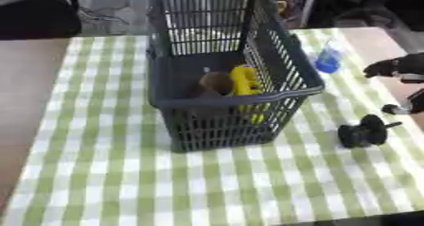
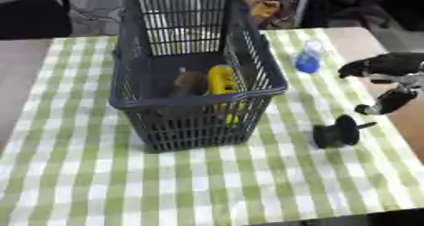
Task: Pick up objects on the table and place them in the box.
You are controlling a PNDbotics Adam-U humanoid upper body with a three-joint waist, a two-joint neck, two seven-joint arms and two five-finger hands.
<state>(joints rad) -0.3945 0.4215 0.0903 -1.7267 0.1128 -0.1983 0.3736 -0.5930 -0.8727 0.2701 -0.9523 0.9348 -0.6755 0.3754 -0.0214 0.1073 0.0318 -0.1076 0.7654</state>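
A dark blue slatted basket (image 2: 132,102) stands in the middle of the checked cloth. Inside it lie a yellow object (image 2: 221,83) and a brown rounded object (image 2: 189,84). A large black push pin lies on the cloth to the right of the basket. A small blue bottle with a pale cap (image 2: 309,58) stands further back on the right. My right hand (image 2: 389,81) hovers at the right edge, above and to the right of the push pin, fingers spread apart and holding nothing. My left hand shows in neither view.
A green and white checked cloth (image 1: 108,182) covers the table, with bare brown tabletop (image 1: 21,92) at the left. Dark furniture and clutter stand beyond the far edge.
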